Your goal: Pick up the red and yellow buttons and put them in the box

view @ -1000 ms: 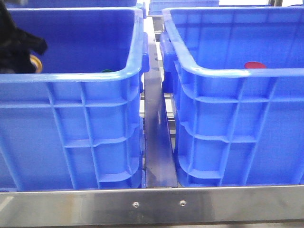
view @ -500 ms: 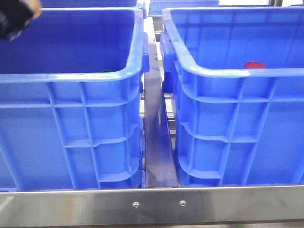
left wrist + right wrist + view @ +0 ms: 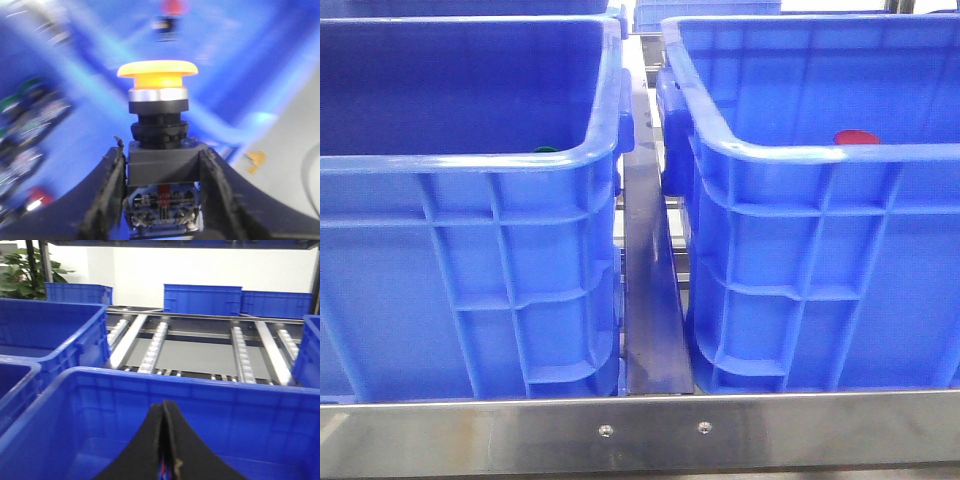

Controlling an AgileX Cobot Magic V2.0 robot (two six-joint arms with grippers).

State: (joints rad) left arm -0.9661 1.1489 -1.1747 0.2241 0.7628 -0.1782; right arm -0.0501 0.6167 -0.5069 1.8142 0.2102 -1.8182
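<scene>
My left gripper (image 3: pixel 161 160) is shut on the black body of the yellow button (image 3: pixel 157 72), whose orange-yellow cap points away from the wrist camera. That view is blurred with motion. The red button (image 3: pixel 857 137) lies inside the right-hand blue box (image 3: pixel 820 152), just showing over its near rim. Neither gripper appears in the front view. My right gripper (image 3: pixel 166 407) is shut, its fingers pressed together above the inside of a blue crate (image 3: pixel 200 382).
The left crate (image 3: pixel 470 165) holds a dark green button (image 3: pixel 545 150) near its front right corner. A steel rail (image 3: pixel 650 300) runs between the two crates. More blue crates (image 3: pixel 202 299) and roller tracks (image 3: pixel 155 347) stand behind. Blurred red (image 3: pixel 172 6) and green (image 3: pixel 20 100) parts show in the left wrist view.
The left gripper rose with the yellow button from inside the left crate, went up past the top left corner and left the front view. The crates and red button stayed put.
</scene>
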